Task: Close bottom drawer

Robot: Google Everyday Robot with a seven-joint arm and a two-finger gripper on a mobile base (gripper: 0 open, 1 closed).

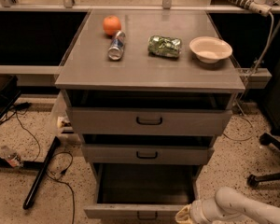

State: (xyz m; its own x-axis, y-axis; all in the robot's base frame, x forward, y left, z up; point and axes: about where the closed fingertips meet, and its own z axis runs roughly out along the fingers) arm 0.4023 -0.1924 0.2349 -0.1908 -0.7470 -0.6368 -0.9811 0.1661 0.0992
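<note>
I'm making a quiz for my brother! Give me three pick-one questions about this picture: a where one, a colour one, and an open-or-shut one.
1. Where is the gripper? A top left B by the bottom drawer's front C top middle
2. What colour is the bowl? A cream B blue C black
3. The bottom drawer is: A shut B pulled far out C missing
Answers: B, it sits low at the drawer's right corner; A, it looks pale; B, its dark inside shows.

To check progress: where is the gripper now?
The gripper is at the bottom edge of the camera view, right of centre, by the front panel of the open bottom drawer.
</note>
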